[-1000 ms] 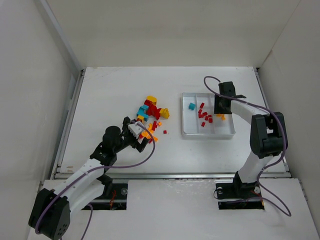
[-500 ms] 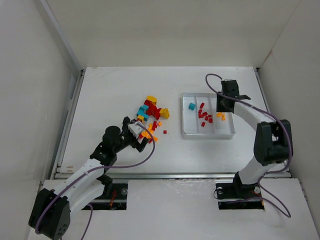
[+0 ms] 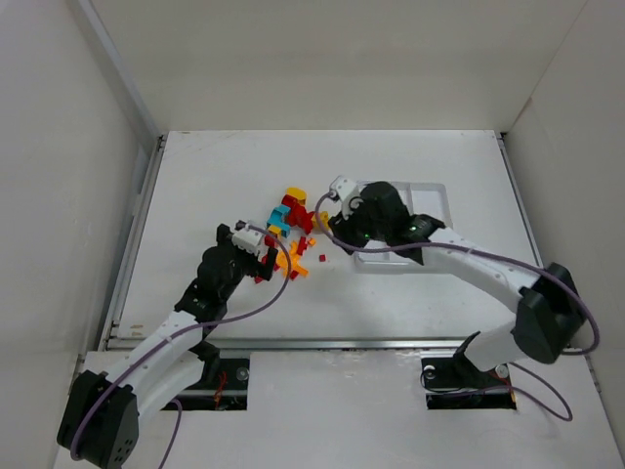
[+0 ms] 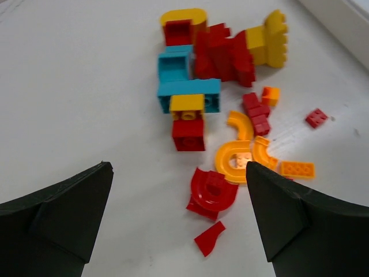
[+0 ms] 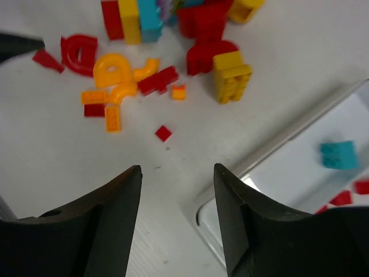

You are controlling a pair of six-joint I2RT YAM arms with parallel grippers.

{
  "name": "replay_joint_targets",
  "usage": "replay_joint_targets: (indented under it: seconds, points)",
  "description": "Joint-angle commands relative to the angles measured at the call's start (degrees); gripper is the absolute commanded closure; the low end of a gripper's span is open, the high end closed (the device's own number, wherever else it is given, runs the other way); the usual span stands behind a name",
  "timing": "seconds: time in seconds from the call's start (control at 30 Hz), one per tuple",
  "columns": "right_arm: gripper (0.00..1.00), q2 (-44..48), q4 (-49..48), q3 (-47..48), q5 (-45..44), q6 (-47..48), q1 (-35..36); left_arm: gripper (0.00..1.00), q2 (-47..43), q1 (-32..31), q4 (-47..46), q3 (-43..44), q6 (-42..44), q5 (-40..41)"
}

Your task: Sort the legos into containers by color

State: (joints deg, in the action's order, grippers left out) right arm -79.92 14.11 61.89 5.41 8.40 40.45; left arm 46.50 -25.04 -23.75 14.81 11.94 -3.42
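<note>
Left hand (image 4: 179,168) is wide open and holds nothing. It sits low over the white tabletop (image 3: 210,176), at the near edge of a loose pile of small red, orange-yellow and teal plastic lego bricks (image 4: 222,55).

Left wrist view gives the close detail. Curved orange-yellow pieces (image 4: 239,156), a red curved piece (image 4: 212,193) and a small red wedge (image 4: 209,238) lie on the tabletop between its two fingers, none touched.

Right hand (image 5: 176,173) is partly open, with bare tabletop showing in the gap, and holds nothing. It hangs between the pile and the white rectangular plastic tray (image 5: 271,152).

Top view puts both hands at the pile, left on its near-left side, right on its right side. The right arm lies across the tray (so the contents are hidden there, only the far rim, near rim, near-left corner and right corner show).

Right wrist view fills that in: a teal cube brick (image 5: 338,154) and a couple of red bits (image 5: 345,198) sit inside the tray near its corner. Which compartment, cannot tell.

A lone small red plate (image 5: 163,133) lies apart from the pile, toward the tray, and shows in both wrist views. A yellow studded brick (image 5: 232,75) sits at the pile's tray-side edge.
</note>
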Motion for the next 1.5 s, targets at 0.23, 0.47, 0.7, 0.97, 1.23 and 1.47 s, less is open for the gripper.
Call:
replay_joint_targets:
  seconds: [0.23, 0.47, 0.7, 0.97, 1.23, 1.47]
  points:
    - [0.42, -18.77, 0.22, 7.01, 8.66, -0.05, 10.44, 0.0, -3.7, 0.78, 1.16, 2.77, -3.95, 24.95]
    - [0.42, -25.81, -0.4, 9.83, 3.57, -0.58, 11.58, 0.0, -3.7, 0.78, 0.02, 2.24, -3.42, 24.34]
    - [0.42, -30.65, -0.4, 12.47, 0.13, -2.95, 11.58, 0.0, -4.23, 0.78, -1.13, 1.72, -2.89, 24.87]
    - [0.55, -33.63, -0.4, 13.7, -2.86, -4.71, 11.58, 0.0, -4.23, 1.31, -1.65, 1.19, -2.36, 24.87]
    - [0.64, -34.69, -0.4, 14.23, -2.33, -4.72, 12.11, 0.0, -4.23, 1.31, -1.65, 1.19, -2.36, 24.87]
    - [0.56, -34.78, 0.39, 15.54, -1.1, -0.76, 12.64, 0.0, -4.23, 1.31, -1.65, 1.19, -2.36, 24.34]
